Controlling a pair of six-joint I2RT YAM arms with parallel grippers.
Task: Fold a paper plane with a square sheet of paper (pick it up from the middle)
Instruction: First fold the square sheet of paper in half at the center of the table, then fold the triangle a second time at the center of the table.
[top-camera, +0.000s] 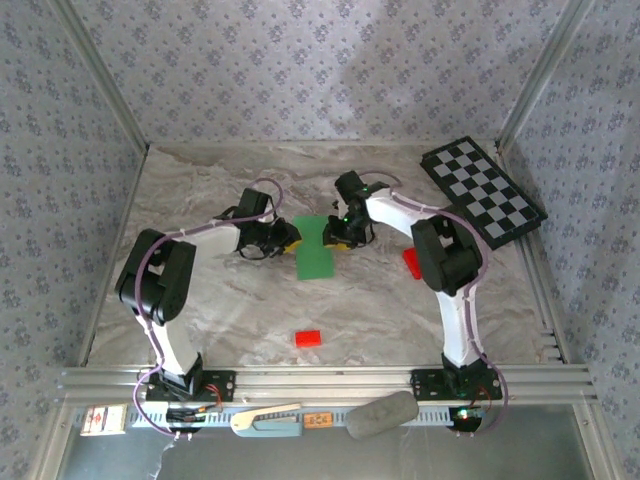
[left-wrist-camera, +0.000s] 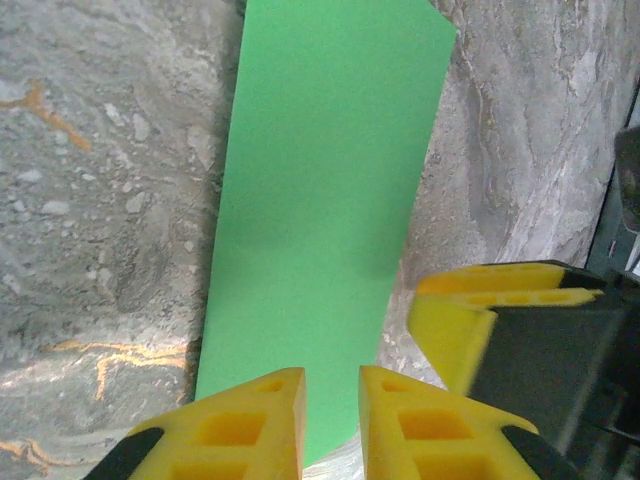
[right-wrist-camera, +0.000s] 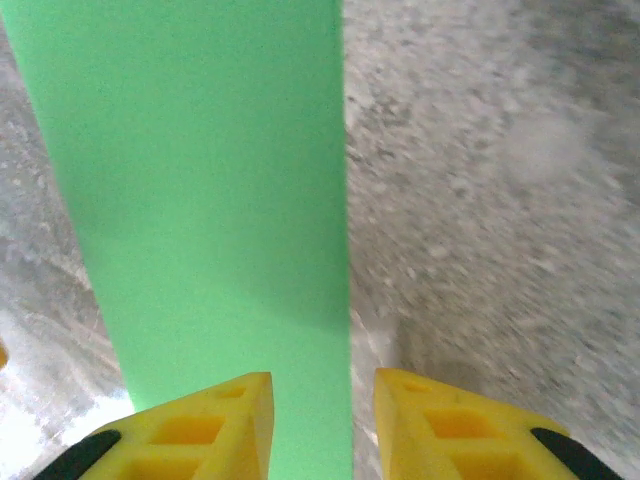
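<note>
I saw the left gripper (left-wrist-camera: 332, 388) and right gripper (right-wrist-camera: 322, 388) both slightly parted, clamping nothing. They flanked the far end of the green paper sheet (top-camera: 315, 252).

Grey marbled desk (top-camera: 200, 190). Green paper sheet (top-camera: 314, 252) lies flat at centre as long narrow strip. Small red block (top-camera: 308, 338) near front edge, well apart from sheet. Red wedge (top-camera: 411, 262) right of sheet. Checkerboard (top-camera: 483, 190) at far right corner, skewed.
</note>
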